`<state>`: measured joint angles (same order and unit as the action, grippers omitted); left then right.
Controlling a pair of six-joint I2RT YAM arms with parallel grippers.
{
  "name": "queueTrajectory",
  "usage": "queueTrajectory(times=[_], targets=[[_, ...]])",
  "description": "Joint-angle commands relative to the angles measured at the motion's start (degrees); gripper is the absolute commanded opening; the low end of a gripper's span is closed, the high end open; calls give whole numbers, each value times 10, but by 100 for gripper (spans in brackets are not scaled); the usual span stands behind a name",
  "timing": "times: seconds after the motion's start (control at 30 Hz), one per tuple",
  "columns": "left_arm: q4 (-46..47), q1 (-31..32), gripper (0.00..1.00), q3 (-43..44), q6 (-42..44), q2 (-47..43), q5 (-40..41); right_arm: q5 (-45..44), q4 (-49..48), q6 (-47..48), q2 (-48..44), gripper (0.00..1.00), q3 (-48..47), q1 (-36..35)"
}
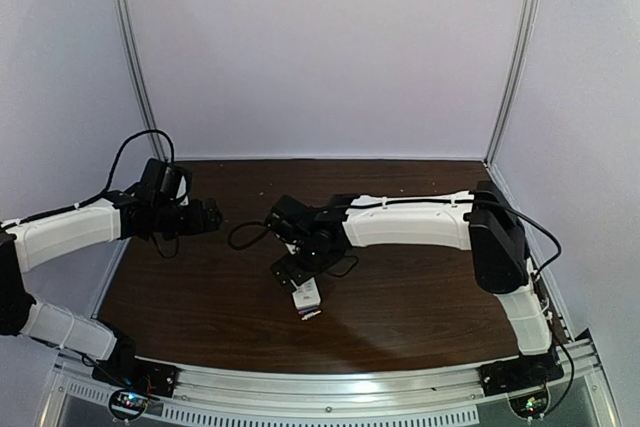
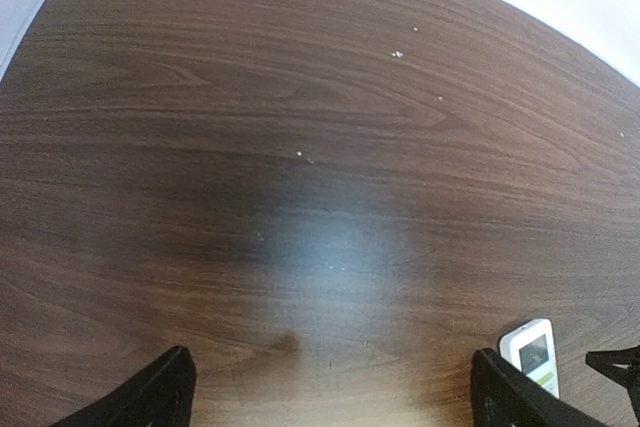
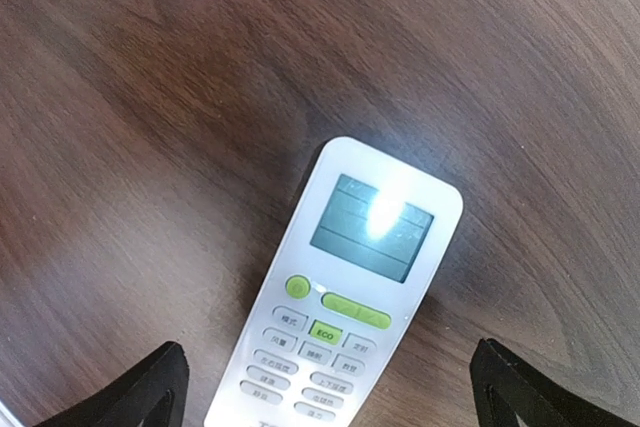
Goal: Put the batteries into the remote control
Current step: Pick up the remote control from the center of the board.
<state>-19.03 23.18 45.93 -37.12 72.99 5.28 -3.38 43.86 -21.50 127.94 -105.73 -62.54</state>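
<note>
The white remote control (image 3: 345,297) lies face up on the dark wood table, with its greenish-grey display and green buttons showing. My right gripper (image 3: 325,402) hovers over its button end, open, with one finger on each side and nothing held. In the top view the right gripper (image 1: 298,269) covers most of the remote (image 1: 307,293). A small reddish-dark thing (image 1: 310,314) lies just in front of it and looks like the batteries. My left gripper (image 2: 335,397) is open and empty over bare table at the left (image 1: 212,217). The remote's display end (image 2: 533,352) shows at that view's lower right.
The table (image 1: 420,297) is dark wood, walled in by white panels at the back and sides. A metal rail (image 1: 330,387) runs along the near edge. A sliver of something pale (image 3: 4,415) shows at the lower left corner of the right wrist view.
</note>
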Motion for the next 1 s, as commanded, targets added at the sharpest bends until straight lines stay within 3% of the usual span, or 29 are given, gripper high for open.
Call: queueTrajectory(times=[0.0, 0.33, 0.67, 0.83, 0.97], targets=[[4, -3, 97, -16, -17, -16, 23, -24, 29, -20, 24, 100, -32, -1], [2, -3, 98, -25, -14, -23, 27, -29, 43, -32, 63, 99, -56, -4], [-4, -3, 97, -29, -11, -34, 40, -36, 45, -34, 90, 73, -64, 2], [-6, -3, 98, -31, -8, -37, 47, -29, 34, -29, 76, 57, -28, 26], [0, -3, 97, -32, -4, -30, 43, -26, 22, -13, 55, 50, -1, 54]])
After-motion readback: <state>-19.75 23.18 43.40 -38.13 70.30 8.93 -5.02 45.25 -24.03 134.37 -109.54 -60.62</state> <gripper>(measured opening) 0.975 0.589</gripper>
